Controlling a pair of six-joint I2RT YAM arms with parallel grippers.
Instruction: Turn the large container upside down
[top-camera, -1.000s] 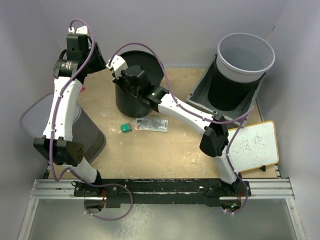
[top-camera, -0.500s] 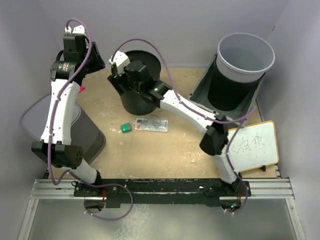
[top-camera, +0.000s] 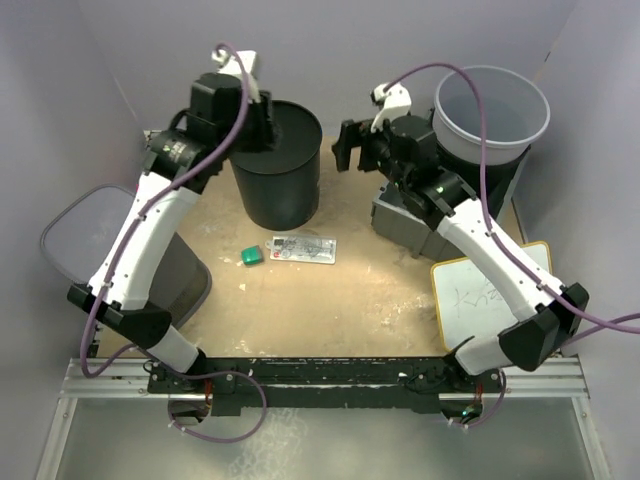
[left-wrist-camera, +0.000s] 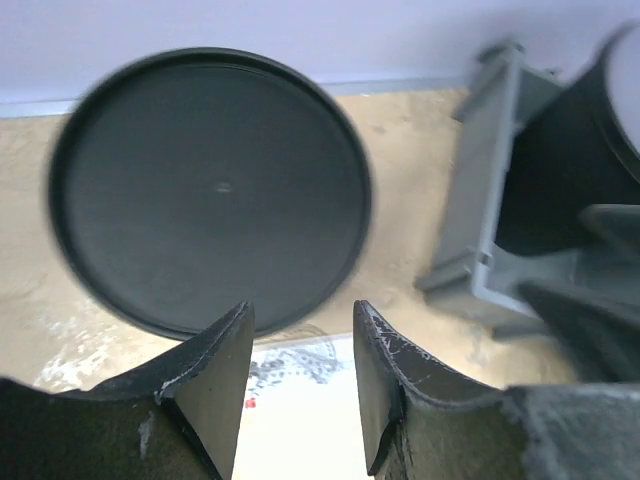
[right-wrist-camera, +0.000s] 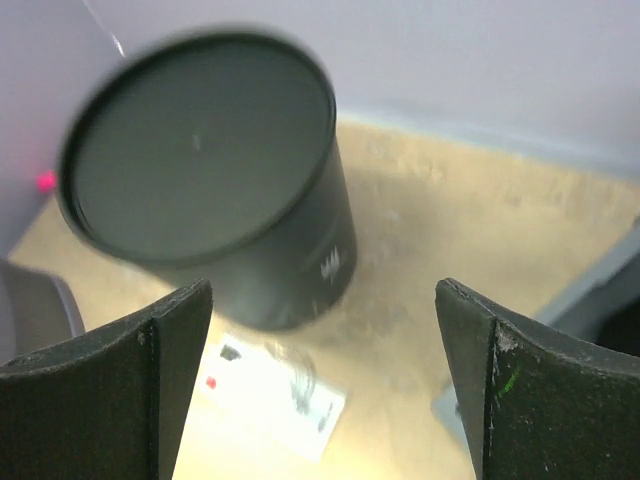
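top external view: the large container (top-camera: 280, 175), a black bucket, stands on the table (top-camera: 300, 310) near the back wall with its flat closed base facing up and its mouth down. the left claw (top-camera: 264, 112) hangs just over the container's back left edge, and i can't tell from up here whether it touches. the right claw (top-camera: 352, 150) is off to the container's right, apart from it, in front of a grey tray (top-camera: 400, 215) that holds a pale grey bucket (top-camera: 490, 105).

from the left wrist, the container (left-wrist-camera: 210, 190) shows as a round dark disc with a raised rim, and the left claw (left-wrist-camera: 300, 315) has its fingers (left-wrist-camera: 215, 370) parted with nothing between them. from the right wrist, the right claw (right-wrist-camera: 325, 300) is spread wide and empty, with the container (right-wrist-camera: 200, 150) standing beyond it.

in front of the container lie a small green block (top-camera: 251, 257) and a flat clear packet (top-camera: 303, 249), side by side. a whiteboard (top-camera: 490, 300) lies at the right, a translucent bin (top-camera: 70, 235) at the left edge.
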